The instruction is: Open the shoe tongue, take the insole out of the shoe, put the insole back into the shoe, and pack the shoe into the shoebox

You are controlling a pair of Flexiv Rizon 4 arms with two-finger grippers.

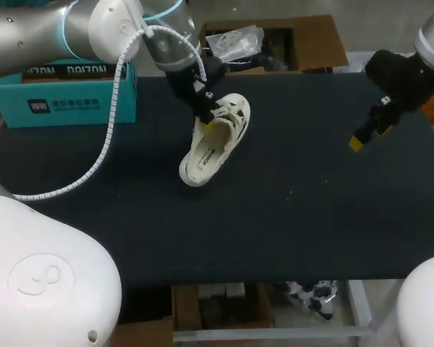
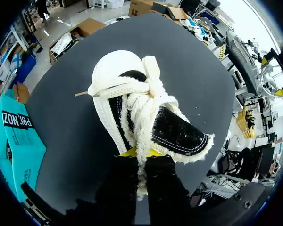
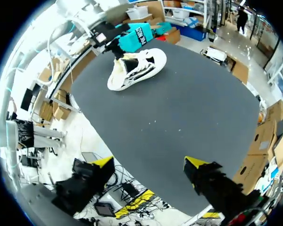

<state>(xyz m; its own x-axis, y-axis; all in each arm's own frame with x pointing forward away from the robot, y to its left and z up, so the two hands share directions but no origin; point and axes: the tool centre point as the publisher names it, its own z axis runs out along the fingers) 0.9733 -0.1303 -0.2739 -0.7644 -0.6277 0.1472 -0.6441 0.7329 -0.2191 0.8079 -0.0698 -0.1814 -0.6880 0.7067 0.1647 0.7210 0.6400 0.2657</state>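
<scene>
Left gripper (image 2: 136,152) at shoe (image 2: 142,109), dark table (image 2: 203,80)

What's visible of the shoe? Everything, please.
The shoe is a cream canvas low-top with black panels, a white rubber toe cap and bunched white laces. It hangs above the dark table, toe away from the left tool, which is shut on a white strip at its opening. A black, fray-edged flap stands open there.

The left arm's wrist bends downward, and the left gripper (image 2: 140,153) points down with its fingers drawn close, pinching a strip of the shoe (image 1: 202,155) between their tips. The right arm holds the right gripper (image 3: 150,164) aloft, tilted down, fingers spread wide apart.
</scene>
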